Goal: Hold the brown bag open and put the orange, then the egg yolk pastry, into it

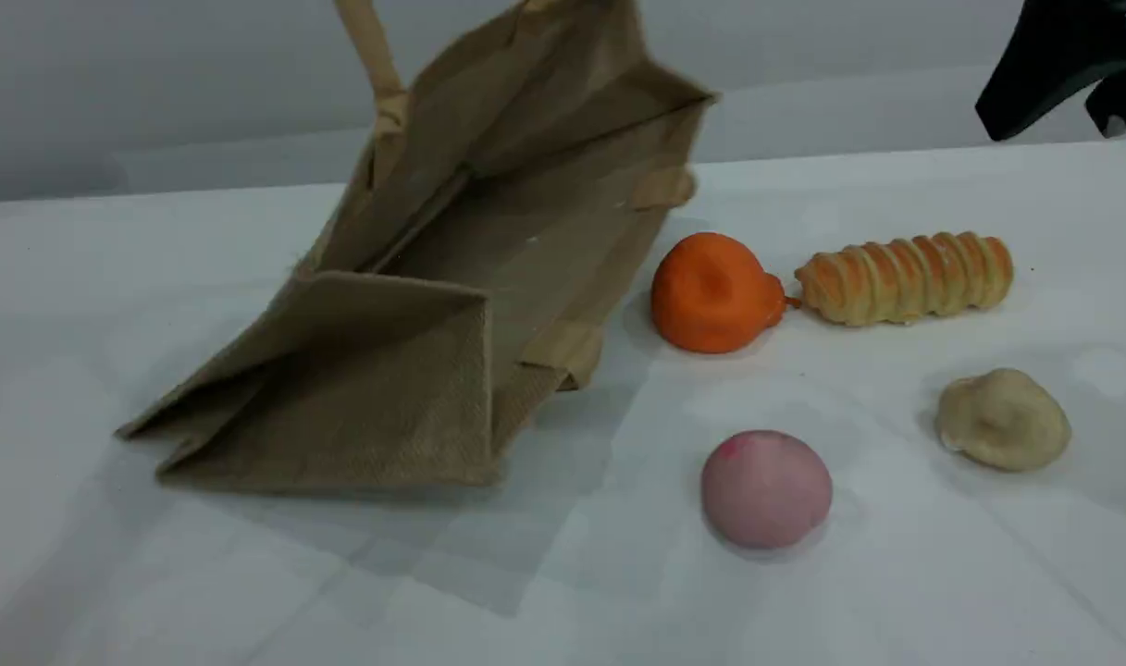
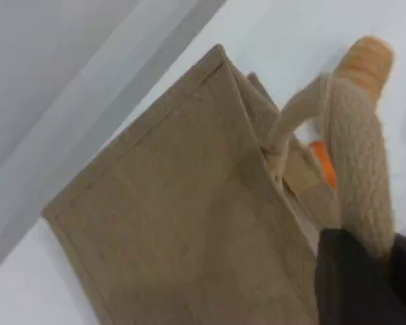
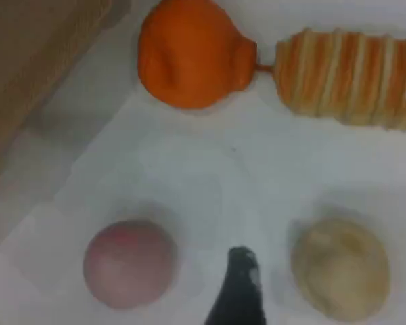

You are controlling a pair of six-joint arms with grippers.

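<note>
Long ridged golden bread roll [image 1: 905, 277] lying on white table [image 1: 155, 573], pale pink ball [image 1: 766, 488] nearer the camera

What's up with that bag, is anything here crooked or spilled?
The bag leans askew, its mouth gaping toward the orange, because the left gripper is shut on one handle and holds it up. Nothing is spilled or damaged.

The bag [image 1: 433, 305] stands on the left of the table [image 1: 109, 573], one end down and its mouth raised toward the back. Just right of it lies the orange [image 1: 715, 294], with the roll [image 1: 905, 277] close on the orange's right. The ball [image 1: 766, 488] lies in front of the orange. The pastry [image 1: 1004, 419] lies right of the ball and in front of the roll, apart from both.
</note>
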